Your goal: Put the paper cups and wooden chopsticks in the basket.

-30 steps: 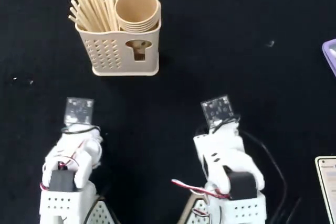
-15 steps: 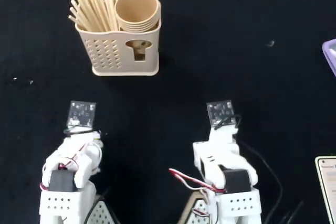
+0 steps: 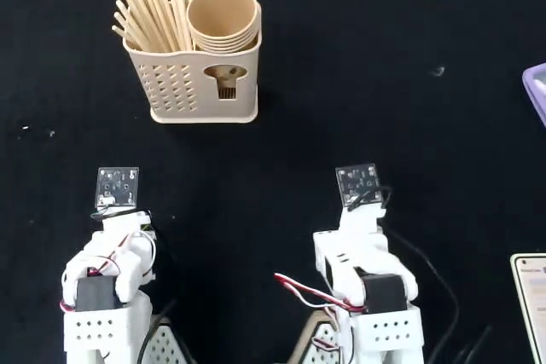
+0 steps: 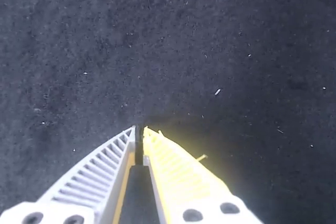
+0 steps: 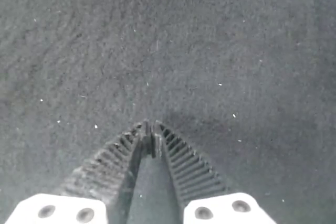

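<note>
A black table [image 3: 358, 83] is stretching across the scene. Toward its far left the basket [image 3: 183, 87] is standing upright, holding the wooden chopsticks [image 3: 153, 10] in its left compartment and the stacked paper cups [image 3: 223, 14] in its right. Nearer, the left gripper [image 4: 139, 129] is pointing at bare cloth, jaws pressed together and empty; the right gripper [image 5: 151, 127] is doing likewise.

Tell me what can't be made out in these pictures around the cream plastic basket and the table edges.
- High view: the lower parts of the tan paper cups and wooden chopsticks are hidden by the wall of the cream perforated plastic basket, so neither can be counted.
- High view: the purple object and white printed card are both cut off by the right edge.
</note>
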Tool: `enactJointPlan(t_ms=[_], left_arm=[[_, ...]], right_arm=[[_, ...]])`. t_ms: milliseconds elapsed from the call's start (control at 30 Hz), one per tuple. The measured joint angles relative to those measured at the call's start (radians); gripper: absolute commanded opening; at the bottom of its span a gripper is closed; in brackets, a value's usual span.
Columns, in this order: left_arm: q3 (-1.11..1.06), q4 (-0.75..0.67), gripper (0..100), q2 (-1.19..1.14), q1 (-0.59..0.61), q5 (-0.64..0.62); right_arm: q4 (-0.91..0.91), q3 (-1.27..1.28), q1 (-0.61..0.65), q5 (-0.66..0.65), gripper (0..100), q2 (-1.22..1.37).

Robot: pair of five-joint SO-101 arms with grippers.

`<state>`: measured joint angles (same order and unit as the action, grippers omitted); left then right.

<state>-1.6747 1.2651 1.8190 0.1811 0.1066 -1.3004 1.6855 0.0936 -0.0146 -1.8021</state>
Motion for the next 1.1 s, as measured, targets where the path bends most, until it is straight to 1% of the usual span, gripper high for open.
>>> enactJointPlan(t_ms=[233,367,1100], left_arm=[[0.000,0.000,3,0.000,-0.002,0.000],[0.000,0.000,3,0.000,-0.032,0.000],[0.000,0.000,3,0.000,-0.034,0.000]], right_arm=[[0.000,0.000,0.000,0.000,1.1,0.000],[0.000,0.000,0.000,0.000,1.1,0.000],[0.000,0.000,0.000,0.000,1.1,0.000]])
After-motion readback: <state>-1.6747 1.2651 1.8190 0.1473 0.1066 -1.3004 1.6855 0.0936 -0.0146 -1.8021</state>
